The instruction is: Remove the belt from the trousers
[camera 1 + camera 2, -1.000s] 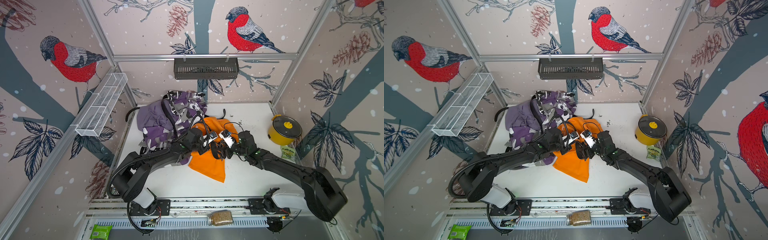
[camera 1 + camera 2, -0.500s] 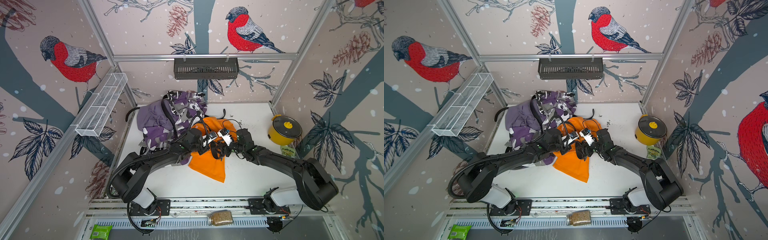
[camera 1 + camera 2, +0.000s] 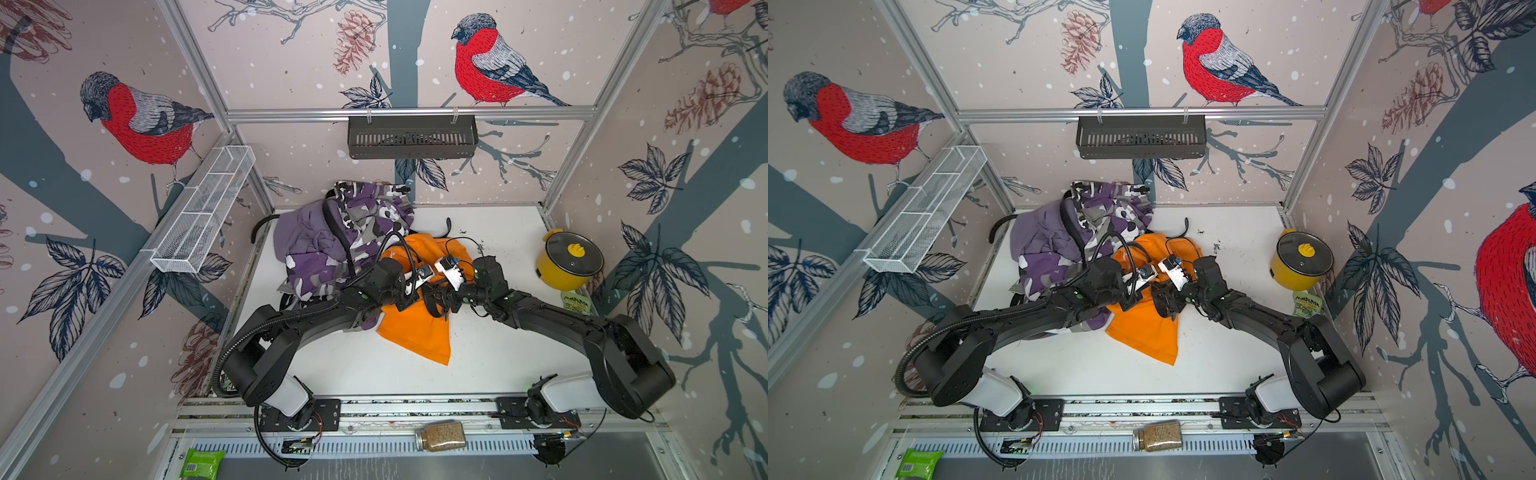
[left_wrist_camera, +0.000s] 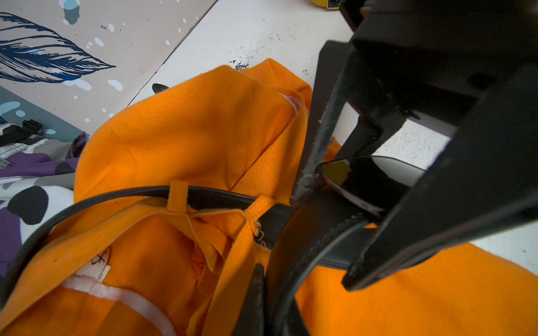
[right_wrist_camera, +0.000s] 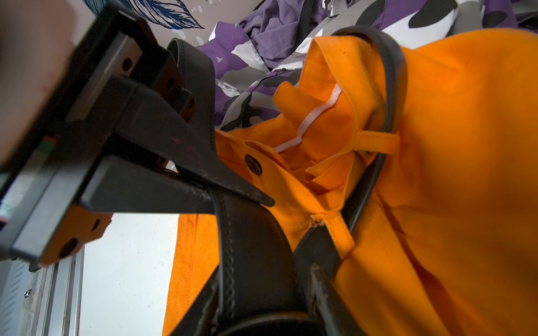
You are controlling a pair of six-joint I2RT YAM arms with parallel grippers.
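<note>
The orange trousers (image 3: 415,332) (image 3: 1142,332) lie mid-table, and a black belt (image 4: 203,197) (image 5: 250,247) is threaded through their waist loops. My left gripper (image 3: 407,298) (image 3: 1128,301) (image 4: 270,305) is shut on the belt beside a loop. My right gripper (image 3: 436,301) (image 3: 1165,303) (image 5: 262,305) faces it a little way along, with the belt filling the gap between its fingers. The lilac trousers (image 3: 299,237) and the camouflage trousers (image 3: 374,208) are heaped at the back left, partly under the left arm.
A yellow pot (image 3: 569,259) and a green packet (image 3: 575,303) stand at the right edge. A black basket (image 3: 411,137) hangs on the back wall and a white wire basket (image 3: 203,208) on the left wall. A jar (image 3: 440,436) lies on the front rail.
My right gripper has moved left toward the left gripper, and its jaws have narrowed round the belt. The left gripper has stayed where it was.
</note>
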